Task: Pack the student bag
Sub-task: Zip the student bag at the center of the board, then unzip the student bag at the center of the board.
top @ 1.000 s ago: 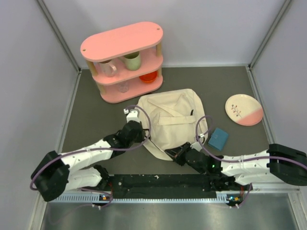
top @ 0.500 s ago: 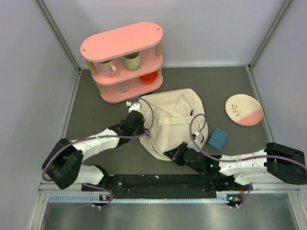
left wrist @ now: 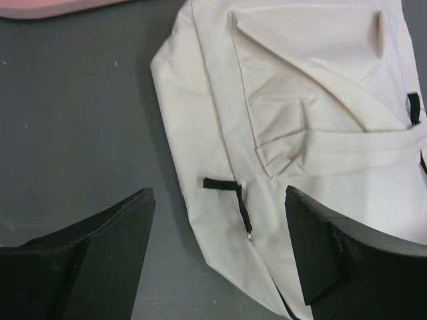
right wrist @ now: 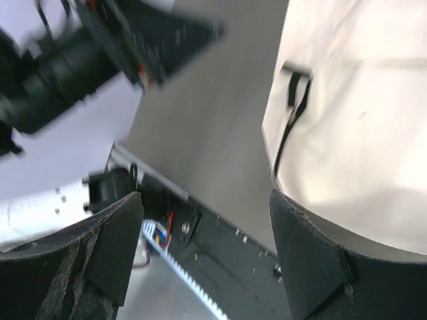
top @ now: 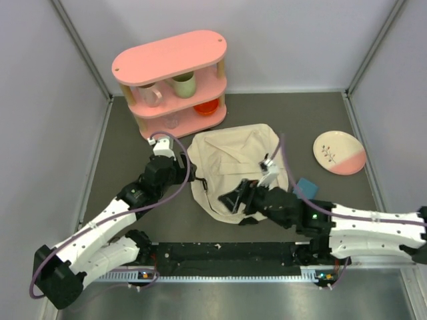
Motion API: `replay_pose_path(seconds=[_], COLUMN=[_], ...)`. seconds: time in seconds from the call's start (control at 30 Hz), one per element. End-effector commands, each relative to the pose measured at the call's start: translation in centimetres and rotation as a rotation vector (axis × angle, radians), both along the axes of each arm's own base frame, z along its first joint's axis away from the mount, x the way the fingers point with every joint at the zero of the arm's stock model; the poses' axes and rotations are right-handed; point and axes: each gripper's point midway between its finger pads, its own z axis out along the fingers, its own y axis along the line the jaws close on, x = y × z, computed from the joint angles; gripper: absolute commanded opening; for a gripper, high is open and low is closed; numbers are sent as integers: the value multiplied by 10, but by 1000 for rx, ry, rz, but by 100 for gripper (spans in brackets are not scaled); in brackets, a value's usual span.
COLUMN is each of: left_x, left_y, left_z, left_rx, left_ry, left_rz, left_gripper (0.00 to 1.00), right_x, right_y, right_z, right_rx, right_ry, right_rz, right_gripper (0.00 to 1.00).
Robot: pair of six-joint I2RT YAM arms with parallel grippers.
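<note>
Tool check: recording the left tool (left wrist: 219, 200) as released, jaws spread wide, gripping nothing, hanging over the near left edge of the bag (left wrist: 300, 100). Recording the right tool (right wrist: 207, 200) likewise as released and empty, hanging over the bag's near edge.

Locating the bag lying flat on the counter, between the arms and the pink shelf (top: 170, 80), near the shelf's foot. Noting a plate (top: 339, 153) apart to the right and a blue pouch (top: 307, 185) just beside the bag, partly hidden behind the right arm (top: 360, 223). Noting a small zip pull (left wrist: 243, 210) on the bag's edge beneath the left tool. Being unable to tell whether the main opening is zipped.

Judging the risks from here:
- Pinching only the top layer of soft cloth, so dragging the whole bag instead of opening it.
- Missing the small zip pull, or clamping loose fabric along with it.
- Pushing the limp bag back against the shelf and disturbing the cups on it.
- Bringing both tools together along the same near edge and risking a knock between them.
- Sweeping the half-hidden pouch aside with the right arm.
</note>
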Motion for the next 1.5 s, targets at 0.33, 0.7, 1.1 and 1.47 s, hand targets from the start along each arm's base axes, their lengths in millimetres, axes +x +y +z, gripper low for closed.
replay_pose_path(seconds=[0.33, 0.7, 1.1, 1.47], left_x=[-5, 0, -3, -13], left_y=[-56, -76, -77, -69], left_z=[-3, -14, -36, -61], left_rx=[-106, -109, -96, -73], left_ry=[112, 207, 255, 310], left_rz=[-216, -268, -274, -257], left_gripper=[84, 83, 83, 83], right_x=[170, 238, 250, 244], right_y=[-143, -140, -136, -136], right_z=[-27, -68, -85, -94], right_rx=[-227, -297, -266, -272], right_ry=[115, 166, 204, 218], right_rz=[-367, -326, -282, -271], right_gripper=[63, 52, 42, 9])
